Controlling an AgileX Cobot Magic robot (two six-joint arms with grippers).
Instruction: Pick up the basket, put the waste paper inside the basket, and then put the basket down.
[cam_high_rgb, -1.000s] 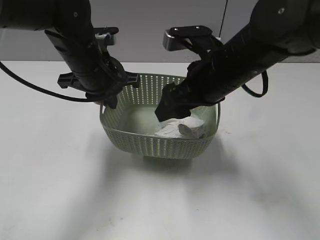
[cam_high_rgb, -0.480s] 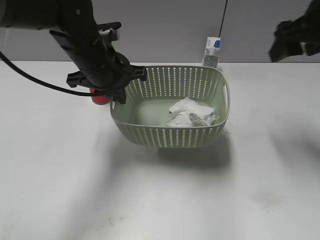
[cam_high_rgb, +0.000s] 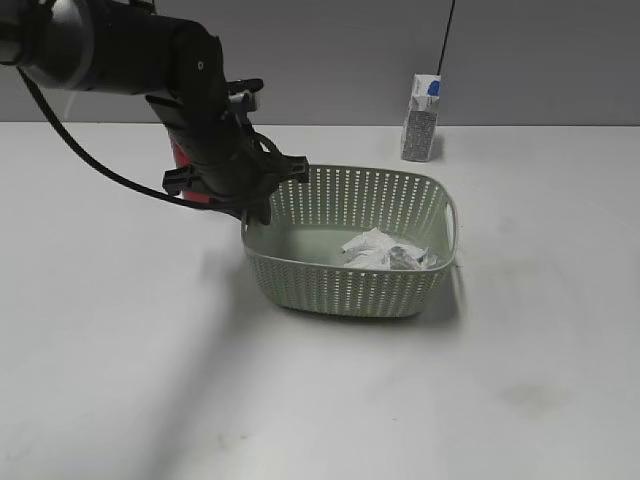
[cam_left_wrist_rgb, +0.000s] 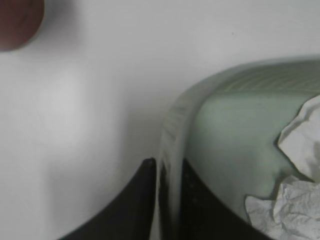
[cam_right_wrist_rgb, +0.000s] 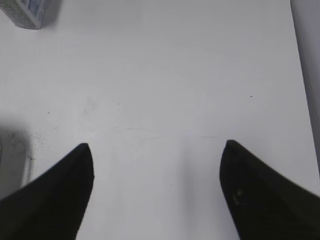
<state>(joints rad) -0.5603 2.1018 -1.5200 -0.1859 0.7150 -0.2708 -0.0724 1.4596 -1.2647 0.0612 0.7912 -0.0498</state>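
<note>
The pale green slotted basket (cam_high_rgb: 345, 285) is at the table's middle, its base on or close to the surface. Crumpled white waste paper (cam_high_rgb: 380, 251) lies inside it at the right. My left gripper (cam_high_rgb: 252, 205) is shut on the basket's left rim; the left wrist view shows the rim (cam_left_wrist_rgb: 172, 150) pinched between the two dark fingers (cam_left_wrist_rgb: 167, 172), with the paper (cam_left_wrist_rgb: 295, 180) at the right. My right gripper (cam_right_wrist_rgb: 156, 150) is open and empty above bare white table; it is out of the exterior view.
A small white-and-blue carton (cam_high_rgb: 420, 118) stands upright at the back, behind the basket; it also shows in the right wrist view (cam_right_wrist_rgb: 27, 11). A red can (cam_high_rgb: 185, 165) sits behind my left arm, and shows in the left wrist view (cam_left_wrist_rgb: 17, 22).
The right arm has let go of the paper in the basket and withdrawn out of the exterior view. The left arm has carried the basket to the right and down toward the table.
</note>
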